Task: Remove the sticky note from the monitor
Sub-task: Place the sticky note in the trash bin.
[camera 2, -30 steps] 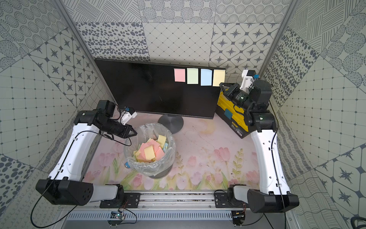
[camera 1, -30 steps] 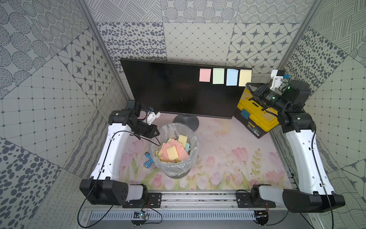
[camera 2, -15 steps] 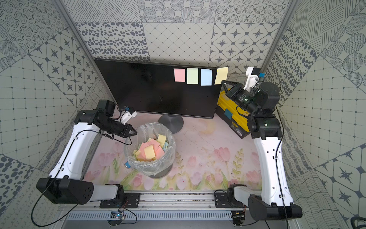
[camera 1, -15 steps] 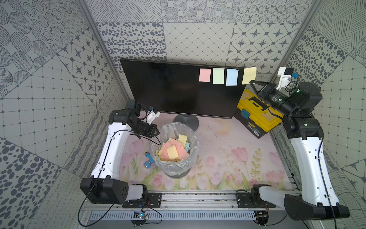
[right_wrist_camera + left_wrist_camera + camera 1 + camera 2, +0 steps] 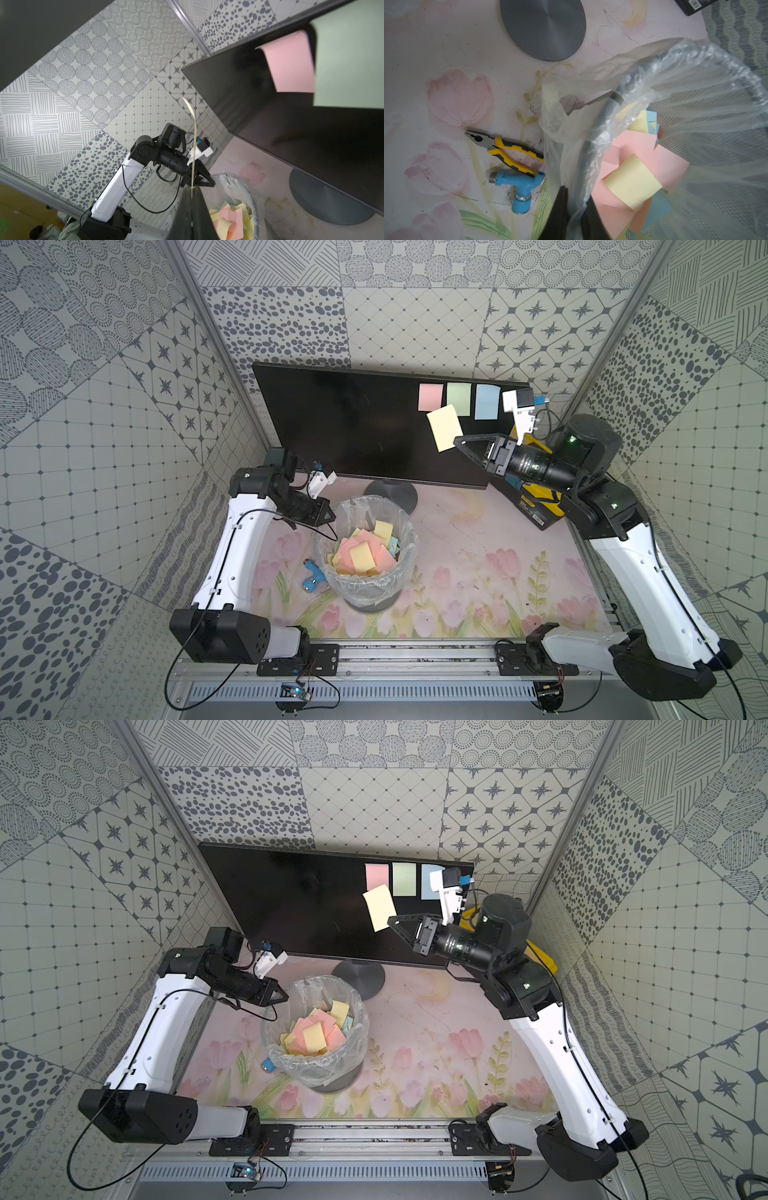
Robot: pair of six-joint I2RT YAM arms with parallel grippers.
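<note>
The monitor [image 5: 353,423] [image 5: 299,903] stands dark at the back. A pink sticky note [image 5: 430,396], a green one [image 5: 459,398] and a blue one [image 5: 486,401] stick to its upper right. My right gripper [image 5: 456,440] [image 5: 390,921] [image 5: 192,188] is shut on a yellow sticky note [image 5: 444,428] [image 5: 379,908], held in the air off the screen and seen edge-on in the right wrist view [image 5: 194,135]. My left gripper [image 5: 330,516] [image 5: 576,199] is shut on the clear liner [image 5: 571,128] at the bin's rim.
The lined mesh bin [image 5: 374,597] holds several discarded notes, in front of the monitor's round foot [image 5: 390,497]. Pliers [image 5: 504,147] and a blue tap [image 5: 519,185] lie left of the bin. A yellow toolbox [image 5: 540,502] sits under my right arm.
The yellow note has come off the monitor's far right. My right gripper has carried it left, in front of the screen. The left arm has not moved.
</note>
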